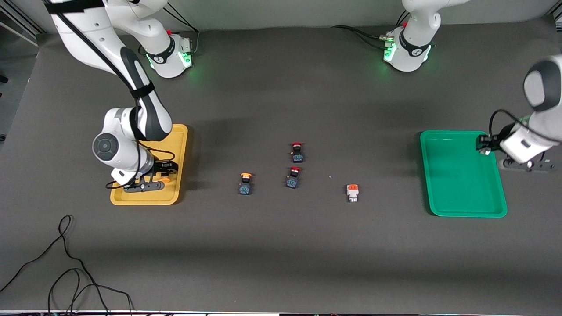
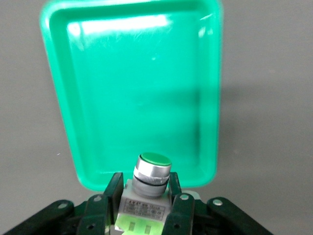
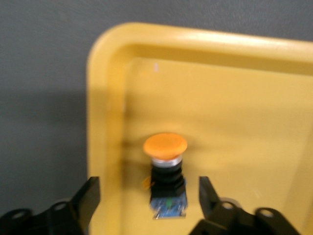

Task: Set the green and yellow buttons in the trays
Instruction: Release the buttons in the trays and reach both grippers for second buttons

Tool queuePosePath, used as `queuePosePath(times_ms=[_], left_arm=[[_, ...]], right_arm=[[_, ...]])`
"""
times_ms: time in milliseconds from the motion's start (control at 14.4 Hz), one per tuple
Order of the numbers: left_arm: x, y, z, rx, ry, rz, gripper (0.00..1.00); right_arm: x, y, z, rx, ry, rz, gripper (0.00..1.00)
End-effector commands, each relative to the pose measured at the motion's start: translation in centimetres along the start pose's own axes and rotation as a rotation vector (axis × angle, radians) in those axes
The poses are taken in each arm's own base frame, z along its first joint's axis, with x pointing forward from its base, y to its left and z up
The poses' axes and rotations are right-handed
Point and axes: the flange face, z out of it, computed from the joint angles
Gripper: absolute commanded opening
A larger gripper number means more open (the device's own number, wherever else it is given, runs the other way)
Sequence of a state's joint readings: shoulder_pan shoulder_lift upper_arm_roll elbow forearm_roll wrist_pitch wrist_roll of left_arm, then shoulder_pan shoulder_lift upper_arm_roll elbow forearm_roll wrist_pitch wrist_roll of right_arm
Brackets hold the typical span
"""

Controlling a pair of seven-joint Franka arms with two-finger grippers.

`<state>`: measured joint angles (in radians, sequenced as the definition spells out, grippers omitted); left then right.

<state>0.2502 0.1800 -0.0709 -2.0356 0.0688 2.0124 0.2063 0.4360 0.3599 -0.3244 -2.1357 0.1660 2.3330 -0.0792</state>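
In the front view, the right gripper (image 1: 160, 175) is low over the yellow tray (image 1: 180, 145), which lies toward the right arm's end of the table. An orange-capped switch (image 1: 164, 179) shows in this tray, just beside the fingers. The left gripper (image 1: 483, 145) is over the rim of the green tray (image 1: 461, 175), at the left arm's end of the table. Between the two trays, on the table, stand four more switches. Two red-capped switches (image 1: 297, 151) (image 1: 293, 176) are in the middle, one nearer to the front camera than the other. A second orange-capped black-blue switch (image 1: 245, 183) stands toward the yellow tray. A white-bodied switch with orange top (image 1: 352, 192) stands toward the green tray. A black cable (image 1: 66, 263) lies on the table, near the front camera.

In the left wrist view, the left gripper (image 2: 145, 198) is closed on the green-topped switch (image 2: 149, 178), a finger at each side of its white body. The green tray (image 2: 63, 98) is under it and holds nothing.

In the right wrist view, the right gripper (image 3: 149, 196) stands open, both fingers apart from the orange-capped switch (image 3: 166, 171). This switch lies on its side on the floor of the yellow tray (image 3: 105, 98), near one corner.
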Motion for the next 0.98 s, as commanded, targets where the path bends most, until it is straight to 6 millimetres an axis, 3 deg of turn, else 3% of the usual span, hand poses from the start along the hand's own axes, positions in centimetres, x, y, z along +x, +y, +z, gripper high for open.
queuePosePath(times_ms=[0,139,348,627,836,906], left_arm=[[2.2,-1.0,6.3,-0.021,-0.052,-0.020,0.00],[3.0,-0.2,8.2,-0.022,-0.053,-0.060,0.00],[3.8,1.0,10.8,-0.028,-0.071,-0.123,0.00],[4.9,1.5,14.5,-0.034,-0.056,-0.162,0.00],[4.9,1.7,14.7,-0.040,-0.072,-0.214,0.02],[5.0,2.1,14.2,-0.037,-0.072,-0.227,0.24]], right_arm=[[0.8,-1.1,-6.8,0.063,-0.015,0.004,0.99],[2.1,-2.8,-10.1,0.071,-0.017,0.049,1.00],[4.0,-9.1,-11.9,0.081,0.024,0.106,1.00],[6.6,-17.1,-10.2,0.080,0.038,0.154,1.00],[8.2,-23.8,-7.5,0.083,0.046,0.176,1.00],[8.7,-24.9,-6.4,0.078,0.046,0.179,0.99]])
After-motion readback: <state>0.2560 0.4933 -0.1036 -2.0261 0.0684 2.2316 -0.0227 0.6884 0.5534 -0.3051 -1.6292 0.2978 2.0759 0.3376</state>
